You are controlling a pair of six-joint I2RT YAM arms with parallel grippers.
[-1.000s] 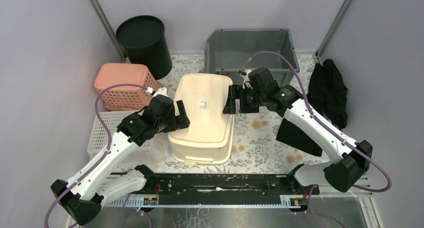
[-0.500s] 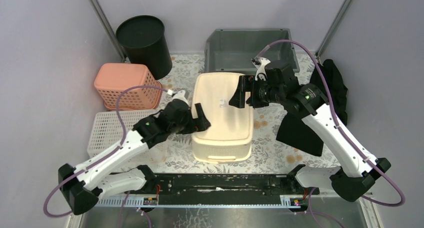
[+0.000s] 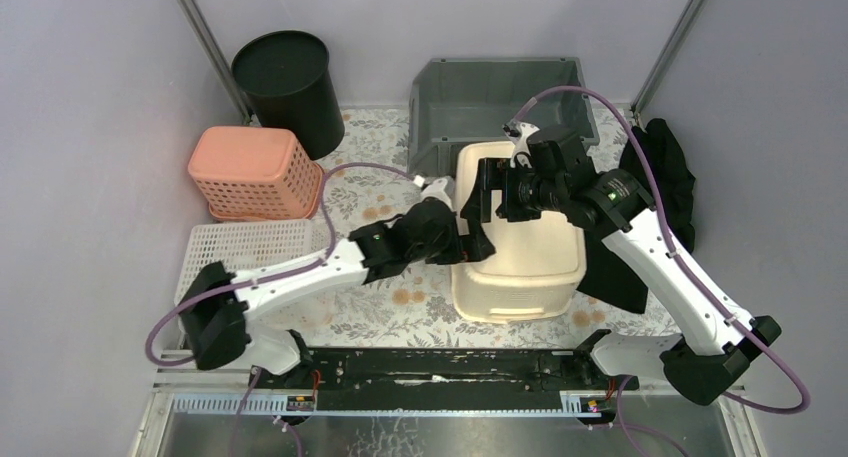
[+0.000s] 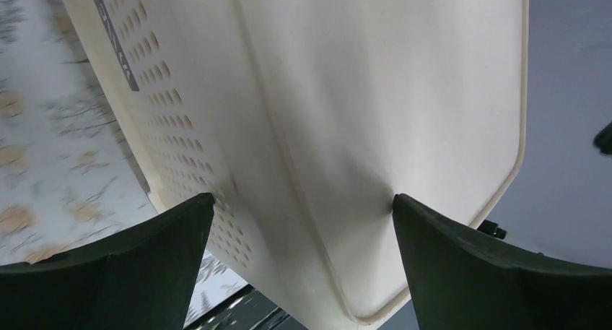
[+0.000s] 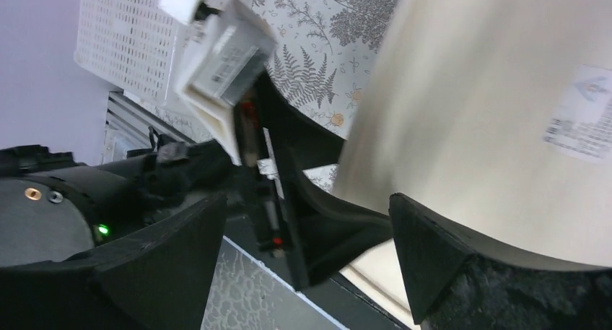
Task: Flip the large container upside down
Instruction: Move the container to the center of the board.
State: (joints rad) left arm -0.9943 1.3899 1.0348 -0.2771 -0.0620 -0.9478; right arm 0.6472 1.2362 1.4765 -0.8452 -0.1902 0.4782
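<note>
The large container (image 3: pixel 525 257) is seen base-up, right of centre; the turn is judged done. The left gripper (image 4: pixel 301 197) and right gripper (image 5: pixel 309 196) are spread wide, nothing gripped.

My overhead feed is evenly lit and sharp, with only soft shadows under the cream container (image 3: pixel 525 257). On the left wrist feed the patterned bench (image 4: pixel 43 149) smears with blur. On its own feed, the right hand (image 5: pixel 305 203) looms dark and soft-edged.
</note>
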